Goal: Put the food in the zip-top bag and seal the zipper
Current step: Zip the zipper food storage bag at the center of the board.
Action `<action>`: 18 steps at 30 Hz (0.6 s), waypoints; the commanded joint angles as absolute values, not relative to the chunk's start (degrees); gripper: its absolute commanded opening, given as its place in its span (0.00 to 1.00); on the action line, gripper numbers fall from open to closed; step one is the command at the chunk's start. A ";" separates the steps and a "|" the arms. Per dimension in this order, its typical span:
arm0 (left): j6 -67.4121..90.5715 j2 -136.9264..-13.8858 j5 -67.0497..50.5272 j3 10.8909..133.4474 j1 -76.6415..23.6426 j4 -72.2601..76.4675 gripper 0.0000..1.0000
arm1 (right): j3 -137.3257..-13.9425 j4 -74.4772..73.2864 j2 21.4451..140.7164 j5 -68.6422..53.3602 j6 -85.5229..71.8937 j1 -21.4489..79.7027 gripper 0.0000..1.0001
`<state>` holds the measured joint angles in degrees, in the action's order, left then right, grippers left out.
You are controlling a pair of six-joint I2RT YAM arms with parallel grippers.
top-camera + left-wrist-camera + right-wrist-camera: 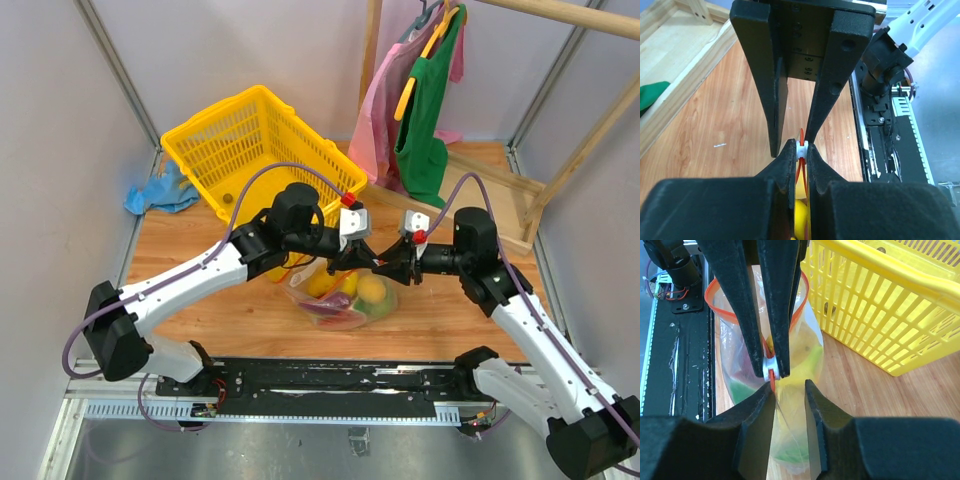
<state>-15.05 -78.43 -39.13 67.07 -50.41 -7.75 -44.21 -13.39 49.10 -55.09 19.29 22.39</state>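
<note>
The zip-top bag (345,297) hangs just over the wooden table between both grippers, holding the food: a yellow-orange fruit (371,290), a yellow piece (325,283) and a purple piece (335,306). My left gripper (801,148) is shut on the white slider of the zipper (801,137). In the right wrist view the red-orange zipper (715,304) loops open beyond the slider (768,367). My right gripper (790,390) is open, facing the left one tip to tip, with the clear bag (790,430) hanging in its gap. The strip's end touches its left fingertip (765,395).
A yellow basket (262,150) stands behind the bag, close on the right in the right wrist view (880,305). A blue cloth (160,192) lies at the back left. Pink and green clothes (420,100) hang on a wooden rack at the back right. The black rail (340,385) runs along the near edge.
</note>
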 commanded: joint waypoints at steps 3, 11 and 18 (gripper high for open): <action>-12.72 -79.35 -42.69 68.66 -50.27 -3.78 0.00 | -44.55 -8.40 50.27 -57.25 17.83 23.32 0.33; -11.25 -79.42 -41.64 67.94 -50.43 -2.41 0.01 | -43.88 -5.46 52.39 -58.45 17.19 24.52 0.10; -9.86 -78.27 -36.21 66.33 -50.45 -2.55 0.28 | -44.39 -7.06 51.86 -58.00 18.00 24.44 0.01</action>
<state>-11.40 -79.24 -37.89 67.05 -49.71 -5.17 -44.03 -9.63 52.36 -57.82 17.41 23.51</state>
